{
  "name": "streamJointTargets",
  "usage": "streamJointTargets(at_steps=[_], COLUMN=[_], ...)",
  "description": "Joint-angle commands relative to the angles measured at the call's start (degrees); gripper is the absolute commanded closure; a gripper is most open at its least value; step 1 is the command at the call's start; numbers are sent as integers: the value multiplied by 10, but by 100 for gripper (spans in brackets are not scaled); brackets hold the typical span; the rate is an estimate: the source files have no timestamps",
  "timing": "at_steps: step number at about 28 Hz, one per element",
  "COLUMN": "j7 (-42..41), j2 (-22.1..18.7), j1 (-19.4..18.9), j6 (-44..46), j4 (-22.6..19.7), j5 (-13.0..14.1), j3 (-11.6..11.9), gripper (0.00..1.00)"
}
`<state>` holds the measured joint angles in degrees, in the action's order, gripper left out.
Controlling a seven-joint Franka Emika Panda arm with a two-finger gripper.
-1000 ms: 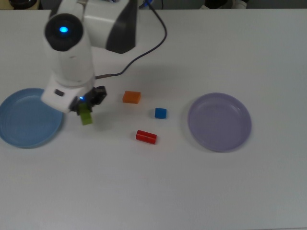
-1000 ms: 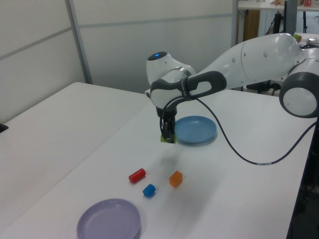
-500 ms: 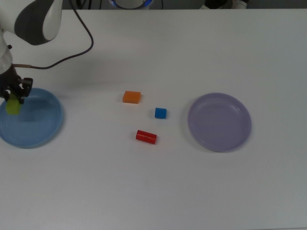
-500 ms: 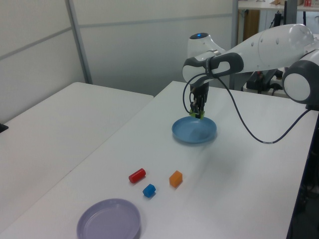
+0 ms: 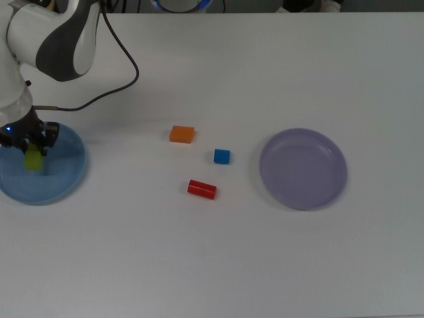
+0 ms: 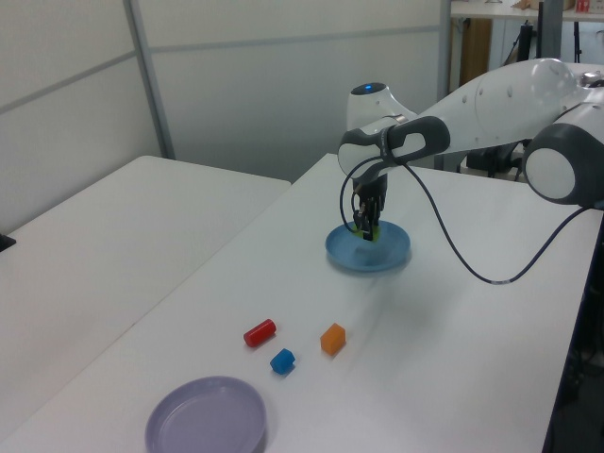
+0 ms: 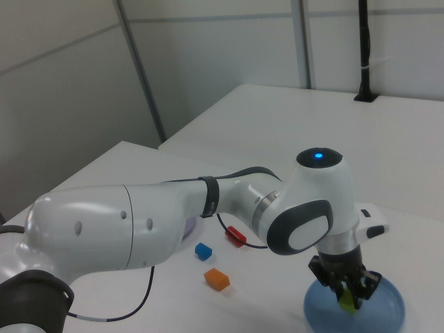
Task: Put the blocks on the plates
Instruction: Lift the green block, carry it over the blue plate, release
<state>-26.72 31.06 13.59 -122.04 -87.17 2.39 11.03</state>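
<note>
Since half a second ago the gripper (image 5: 31, 151) has dropped lower over the light blue plate (image 5: 63, 182) and shifted a little inward from the plate's rim, carrying the green brick (image 5: 34, 159) with it. Its fingers pinch the green brick between them; in the left view the brick (image 6: 366, 230) hangs close above the plate's floor, and whether it touches cannot be told. In the top view the brick sits at about 10 o'clock within the plate, well inside the rim.

On the white table (image 5: 218, 265) the other three blocks lie loose, well apart from both plates. Taking the blue cube (image 5: 222, 156) as centre in the top view, the orange block (image 5: 181, 134) is near it at 10 o'clock and the red bar (image 5: 201, 189) near it at 7 o'clock. The lavender plate (image 5: 303, 169) lies at 3 o'clock from the cube, with nothing on it. A black cable (image 5: 106, 79) loops from the arm across the table at about 1 o'clock from the light blue plate.
</note>
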Motion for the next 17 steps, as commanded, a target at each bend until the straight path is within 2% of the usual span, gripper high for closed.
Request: streamJointTargets(at_steps=[1, 3, 5, 6, 12, 17], j7=[3, 3, 4, 6, 10, 10], j2=[0, -1, -2, -3, -13, -50], j1=[0, 0, 0, -1, -4, -22], j6=[-6, -6, -4, -2, 15, 85], j4=[3, 3, 3, 3, 3, 1], j5=[11, 11, 11, 11, 11, 11], j3=[2, 2, 2, 2, 2, 0], gripper=[61, 51, 34, 1, 0, 0])
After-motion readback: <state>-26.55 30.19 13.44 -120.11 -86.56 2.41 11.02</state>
